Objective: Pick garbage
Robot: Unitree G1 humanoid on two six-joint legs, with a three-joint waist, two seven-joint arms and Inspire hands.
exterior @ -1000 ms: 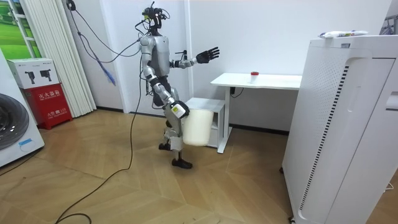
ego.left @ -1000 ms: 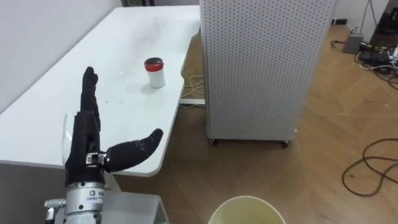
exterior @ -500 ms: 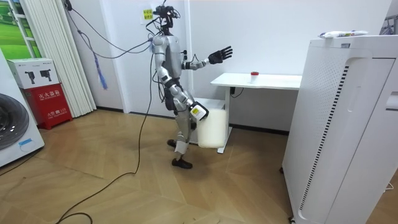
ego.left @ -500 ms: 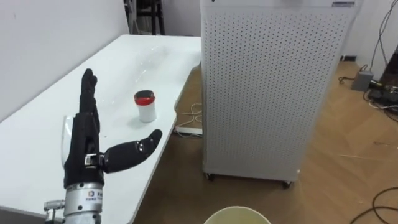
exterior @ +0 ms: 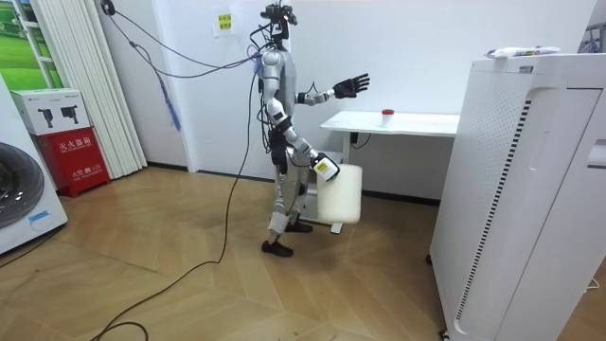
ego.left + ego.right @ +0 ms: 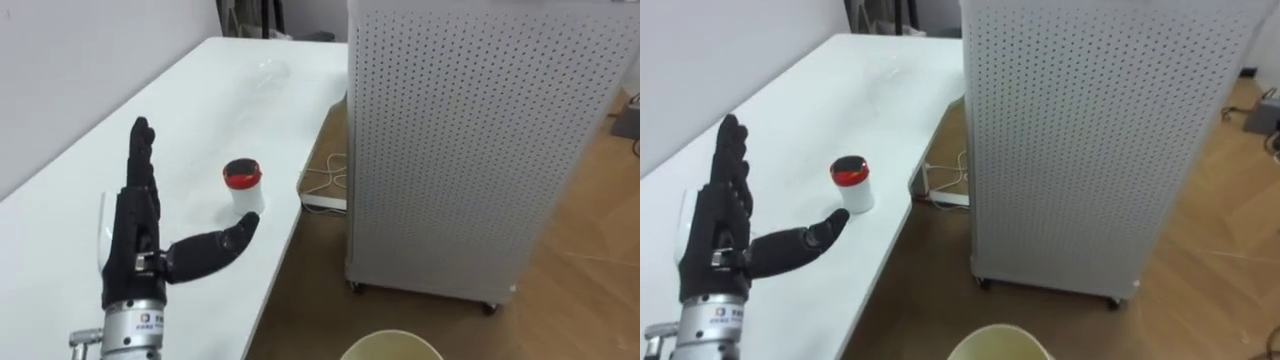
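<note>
Red-lidded cup (image 6: 242,186) lies nearer now, just past the thumb of my left hand (image 6: 140,240); fingers straight, empty, so reaching comes next.

A small white cup (image 6: 242,187) with a red lid stands upright near the long edge of a white table (image 6: 200,120), while a pale cream bin (image 5: 339,194) hangs mouth-up low beside the robot's legs.
</note>
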